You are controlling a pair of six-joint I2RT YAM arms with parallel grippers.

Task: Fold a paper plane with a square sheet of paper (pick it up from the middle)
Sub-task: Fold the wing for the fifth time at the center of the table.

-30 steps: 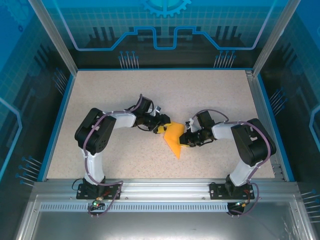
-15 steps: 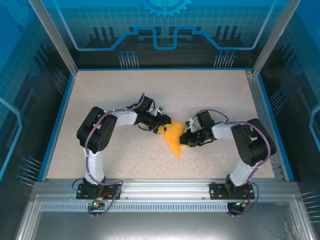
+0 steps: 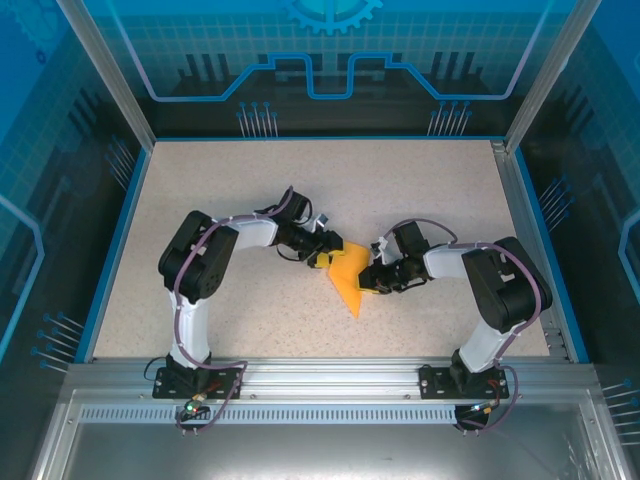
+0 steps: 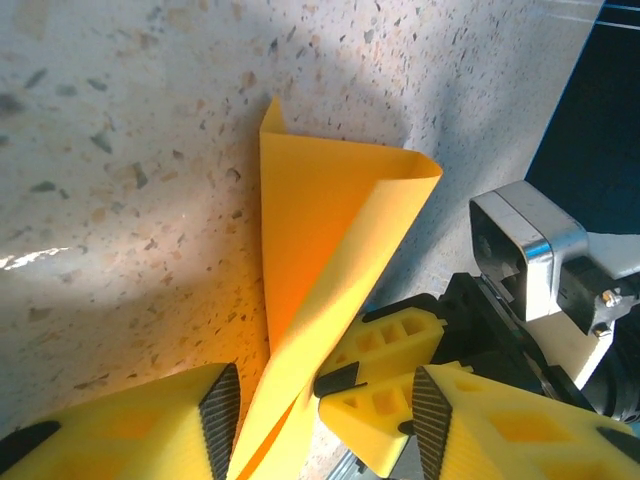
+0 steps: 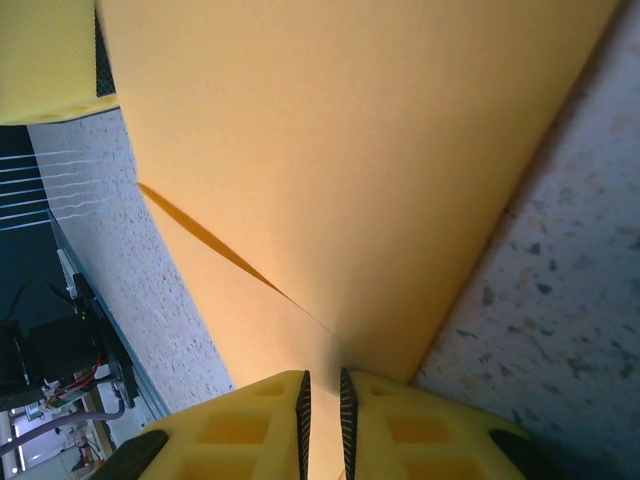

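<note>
The speckled table (image 3: pixel 220 200) bears the folded paper (image 3: pixel 348 285).

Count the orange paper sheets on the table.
1. The orange paper lies centred on the table, pinched by the right gripper; the left gripper stands open around its other edge.

My left arm (image 3: pixel 200 262) has swung slightly toward 3 o'clock. Its elbow now sits further in from the worktop's (image 3: pixel 230 180) 9 o'clock edge, and the wrist has shifted toward 4 o'clock. My left end effector (image 3: pixel 324 256) has nudged in closer at the 10 o'clock corner of the folded sheet of paper (image 3: pixel 348 280).
</note>
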